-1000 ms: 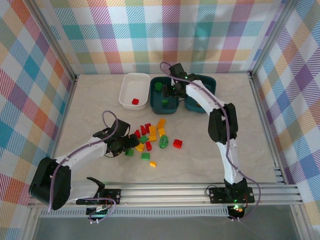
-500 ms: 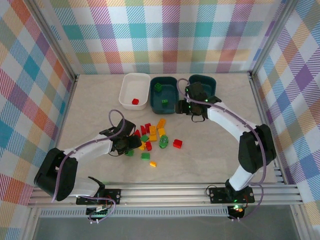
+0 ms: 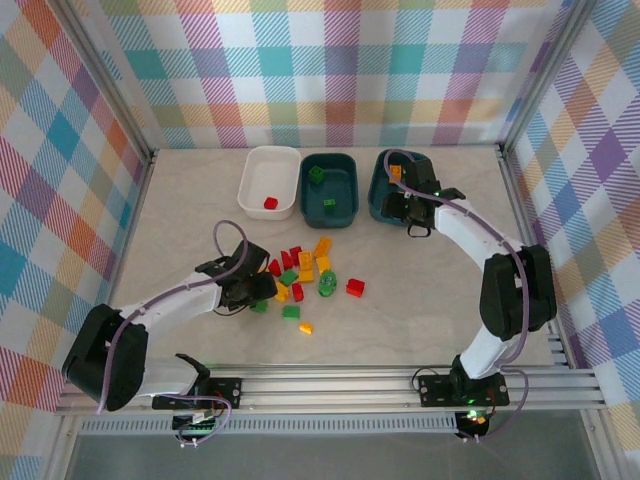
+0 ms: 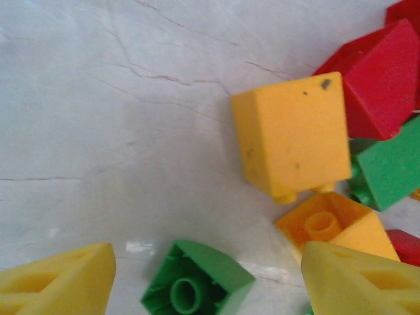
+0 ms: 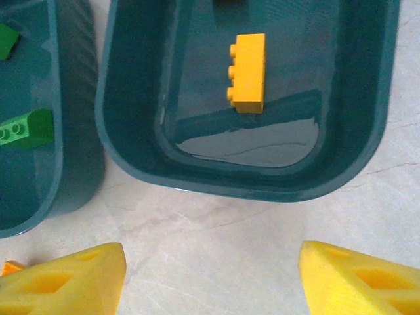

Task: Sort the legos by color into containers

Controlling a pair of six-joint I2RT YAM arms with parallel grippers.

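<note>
Loose red, green and yellow-orange legos [image 3: 305,272] lie piled mid-table. My left gripper [image 3: 260,298] is low at the pile's left edge and open, its yellow fingers [image 4: 59,282] either side of an upturned green brick [image 4: 197,285] without touching it. An orange brick [image 4: 292,134] lies just beyond. My right gripper [image 5: 213,282] hangs open and empty over bare table in front of the right teal tub [image 5: 125,131], which holds a yellow brick [image 5: 247,63]. The middle teal tub [image 3: 330,212] holds green bricks [image 5: 26,128]. The white tub [image 3: 250,180] holds a red brick [image 3: 270,203].
The three tubs stand in a row at the back of the table [image 3: 450,300]. Checked walls enclose the back and both sides. A metal rail [image 3: 350,385] runs along the near edge. A single red brick [image 3: 355,288] sits apart at the pile's right.
My right arm swung from over the middle teal tub to the right and now hangs in front of the right teal tub. My left gripper barely moved.
</note>
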